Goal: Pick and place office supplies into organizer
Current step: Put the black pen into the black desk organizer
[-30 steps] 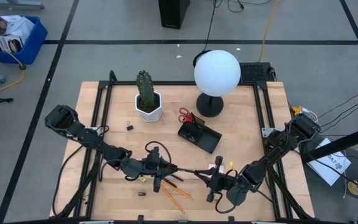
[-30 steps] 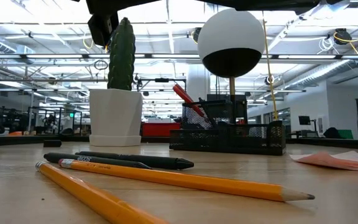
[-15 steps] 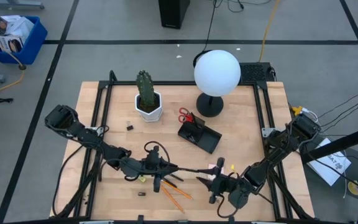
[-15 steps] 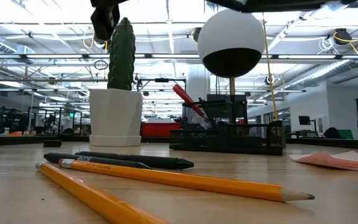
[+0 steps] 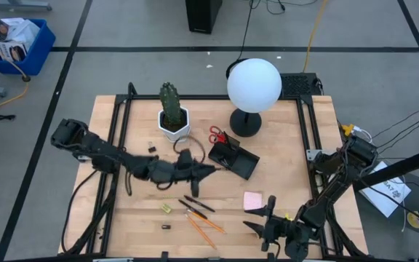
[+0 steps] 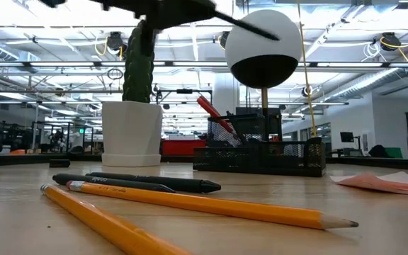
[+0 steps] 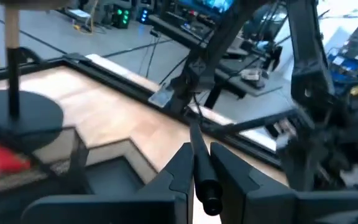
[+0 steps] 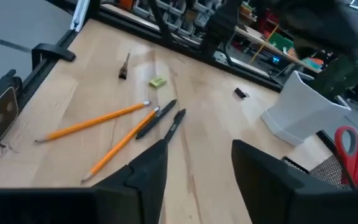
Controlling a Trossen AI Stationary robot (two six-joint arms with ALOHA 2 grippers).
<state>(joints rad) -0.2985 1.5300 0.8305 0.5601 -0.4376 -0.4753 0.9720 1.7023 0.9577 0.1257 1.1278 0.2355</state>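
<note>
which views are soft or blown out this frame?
Left wrist view: motion-smeared throughout; the left pincer is shut on a black pen, the organizer edge blurred. Low view: ceiling lights glare bright, the near pencils soft, the arm overhead streaked. Right wrist view: the table is fairly clear, the room behind soft. High view: even light, the lamp globe nearly white.

Open lab: taped floor [image 5: 64,80], ceiling strip lights [image 6: 374,28]

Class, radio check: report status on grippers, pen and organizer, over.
Left gripper shut on pen, just short of organizer. Right gripper open, empty, at front edge. Two pencils, two pens on table. Path clear.
</note>
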